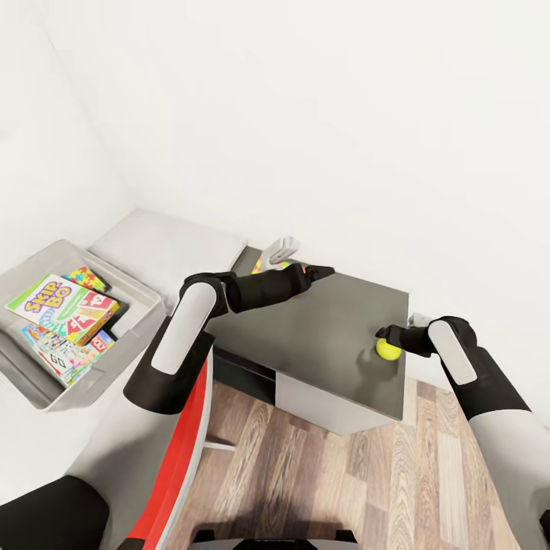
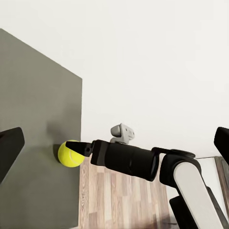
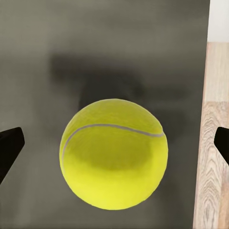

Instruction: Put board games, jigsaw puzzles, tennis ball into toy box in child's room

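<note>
Two board games for certain, SKIP-BO [image 1: 57, 303] uppermost, plus one jigsaw puzzle [image 1: 85, 277], lie in your toy box [image 1: 141, 321]. Tennis ball [image 3: 114, 153] sits at the worktop [image 1: 328, 336] edge between your right tool's [image 3: 114, 148] spread fingers; left tool [image 1: 321, 270] open, empty.

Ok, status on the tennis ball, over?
Right end effector open, fingers either side of tennis ball. Ball sits on dark table wing near edge. Left end effector open, empty. Nothing blocking.

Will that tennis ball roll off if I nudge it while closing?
Probably: the tennis ball is round and sits near the table edge, floor beside it. The right gripper straddles it with fingers wide, so closing evenly should centre it. Its felt likely grips well.
</note>
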{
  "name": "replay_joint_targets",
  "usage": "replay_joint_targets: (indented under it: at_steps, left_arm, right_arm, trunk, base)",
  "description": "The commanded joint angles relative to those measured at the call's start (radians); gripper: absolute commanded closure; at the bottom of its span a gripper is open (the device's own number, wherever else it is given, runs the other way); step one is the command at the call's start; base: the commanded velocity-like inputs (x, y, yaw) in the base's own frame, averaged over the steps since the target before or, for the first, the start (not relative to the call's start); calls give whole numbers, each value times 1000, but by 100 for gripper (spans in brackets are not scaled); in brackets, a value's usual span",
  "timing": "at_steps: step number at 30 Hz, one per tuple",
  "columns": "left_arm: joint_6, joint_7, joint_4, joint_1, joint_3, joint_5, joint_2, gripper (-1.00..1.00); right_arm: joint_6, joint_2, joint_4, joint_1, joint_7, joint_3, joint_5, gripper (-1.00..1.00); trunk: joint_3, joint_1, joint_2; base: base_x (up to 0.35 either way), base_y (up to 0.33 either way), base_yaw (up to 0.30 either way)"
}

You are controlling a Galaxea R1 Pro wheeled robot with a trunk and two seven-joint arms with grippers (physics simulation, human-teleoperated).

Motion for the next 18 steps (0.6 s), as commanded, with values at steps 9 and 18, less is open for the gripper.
replay_joint_targets:
  at_steps: [9, 18]
  left_arm:
    - [1, 11, -1, -2, 0, 11, -1, -100]
    - [1, 11, -1, -2, 0, 11, -1, -100]
  right_arm:
    - [1, -2, -2, 0, -10, 4, -10, -100]
    - [1, 2, -2, 2, -11, 17, -10, -100]
  trunk:
    - [-4, 1, -2]
    - [-4, 1, -2]
  base:
    - [0, 0, 0]
    - [0, 0, 0]
